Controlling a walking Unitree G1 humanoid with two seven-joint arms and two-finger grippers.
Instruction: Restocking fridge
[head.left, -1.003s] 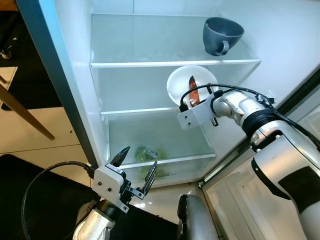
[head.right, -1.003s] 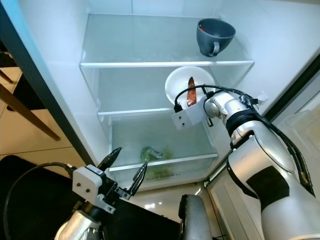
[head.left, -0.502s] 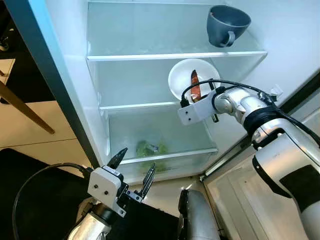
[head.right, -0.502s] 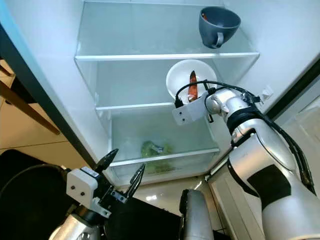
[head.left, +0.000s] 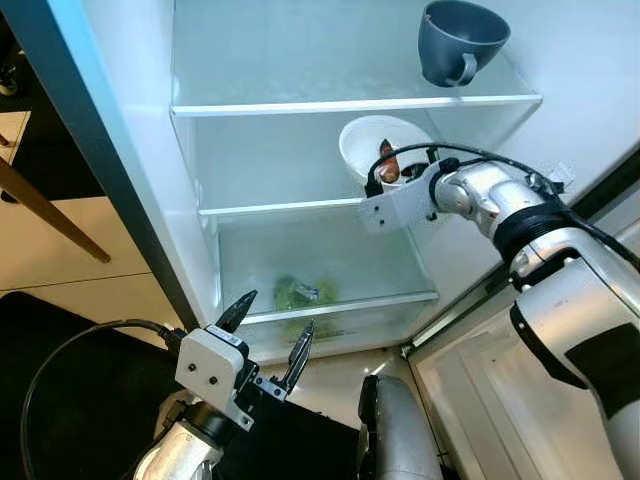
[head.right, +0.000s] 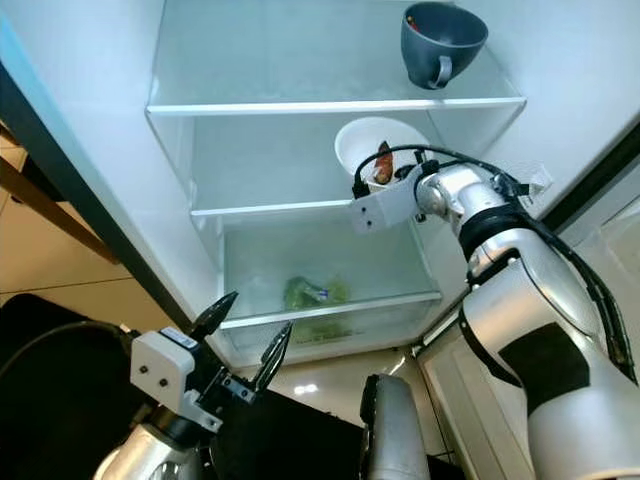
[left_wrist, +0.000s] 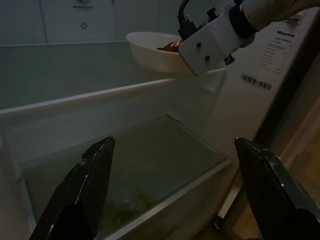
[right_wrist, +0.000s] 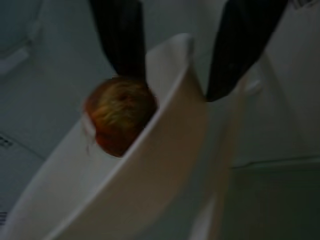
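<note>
Now my right gripper (right_wrist: 172, 65) stands open around the rim of the bowl (head.left: 362, 150) on the fridge's middle shelf (head.left: 280, 207), a long reddish-orange food item inside. My left gripper (head.left: 270, 335) hangs released in front of the fridge.

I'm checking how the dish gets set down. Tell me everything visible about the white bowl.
The white bowl is round, smooth and glossy, ceramic by the look. It sits tilted at the right of the fridge's middle glass shelf, holding a reddish-orange food item. The right gripper straddles its rim, one finger inside, one outside.
</note>
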